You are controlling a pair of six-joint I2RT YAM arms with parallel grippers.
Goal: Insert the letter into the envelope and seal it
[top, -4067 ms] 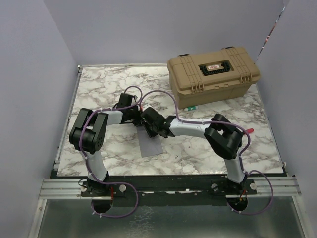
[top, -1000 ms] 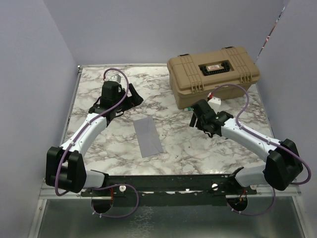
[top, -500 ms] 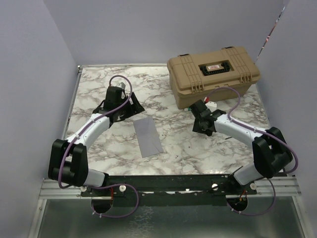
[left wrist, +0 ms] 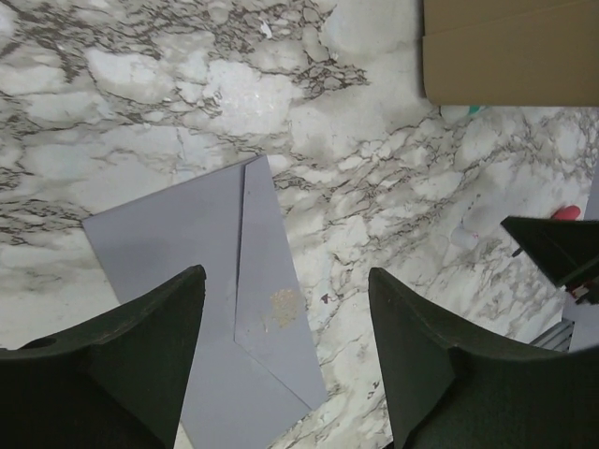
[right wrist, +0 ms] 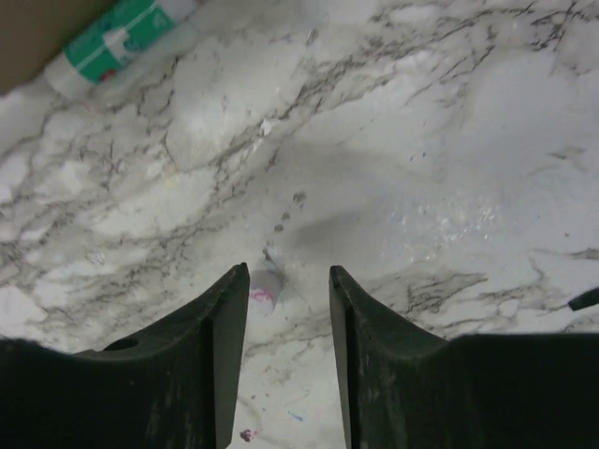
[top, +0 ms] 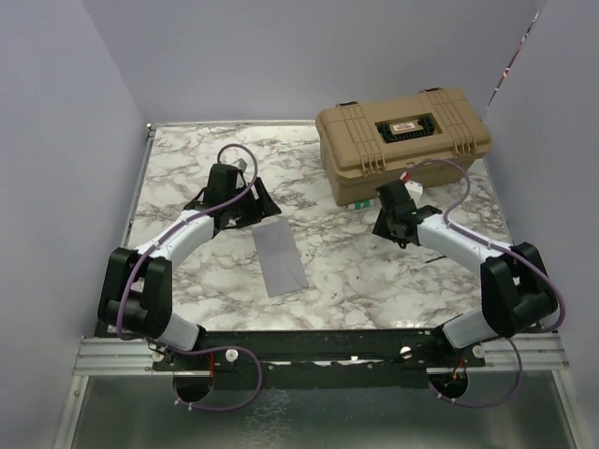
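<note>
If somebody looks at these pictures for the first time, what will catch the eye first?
Most likely the big tan toolbox at the far right of the marble table. Next comes the flat grey envelope lying in the middle, with the left hand open by its far end. The right hand is open over bare marble, near a green-and-white tube.

Probably a robotics lab cell: plain lilac walls (top: 56, 140), marble-print table (top: 178, 154), aluminium rail (top: 112, 355).
</note>
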